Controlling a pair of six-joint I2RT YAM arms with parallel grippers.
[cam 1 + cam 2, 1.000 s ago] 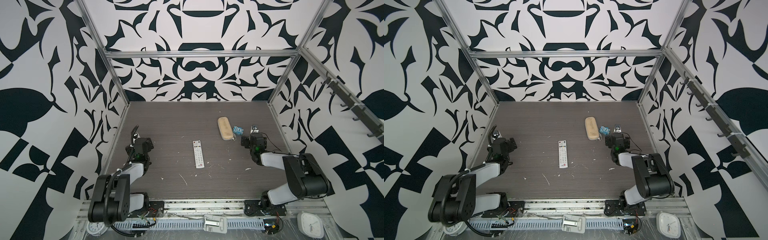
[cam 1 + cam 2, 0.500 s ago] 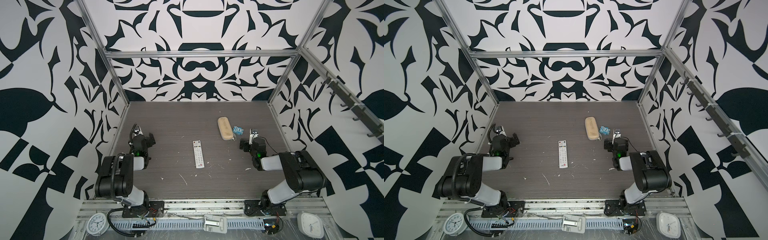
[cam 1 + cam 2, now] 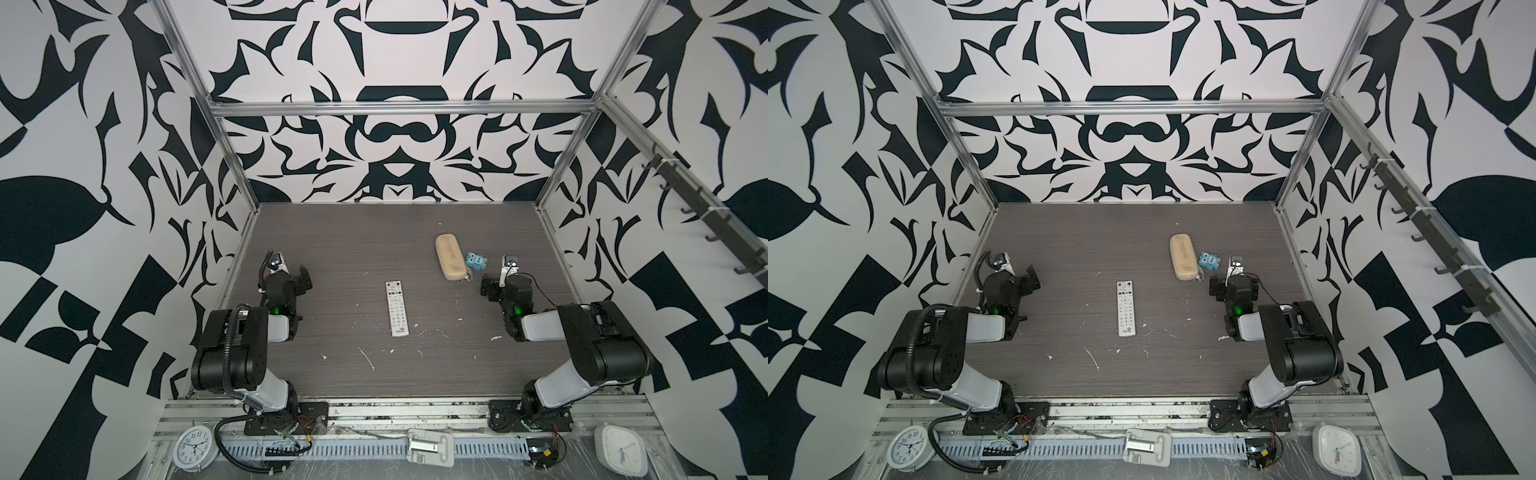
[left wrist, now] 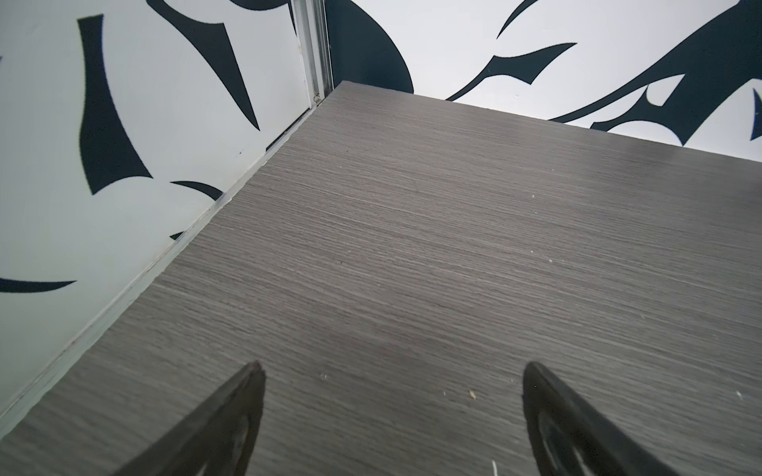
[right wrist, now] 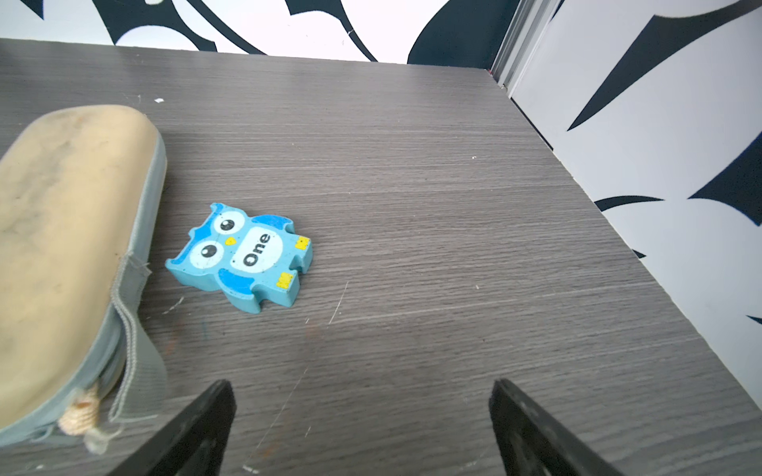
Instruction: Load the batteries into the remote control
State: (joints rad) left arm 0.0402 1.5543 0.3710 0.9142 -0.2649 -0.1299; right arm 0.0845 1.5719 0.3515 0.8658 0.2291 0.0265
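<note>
Jaws of left gripper (image 4: 389,371) wide apart, empty, over bare table (image 4: 412,247); right gripper (image 5: 363,389) likewise, near blue owl (image 5: 243,255). Finger bases cropped; beige case (image 5: 62,247) cut off in right wrist view. The remote control (image 3: 397,307) lies mid-table, buttons up, unmoved since a second ago; both elbows now raised.

Bimanual rig at rest: the left arm (image 3: 232,345) and right arm (image 3: 598,345) sit folded over their bases in both top views, black elbows raised, white forearms angled low and forward, a green light glowing at each wrist. The left gripper (image 4: 393,369) points down and ahead, its 2 dark jaws spread wide and empty. The right gripper (image 5: 363,385) mirrors it, jaws wide apart, holding nothing.
</note>
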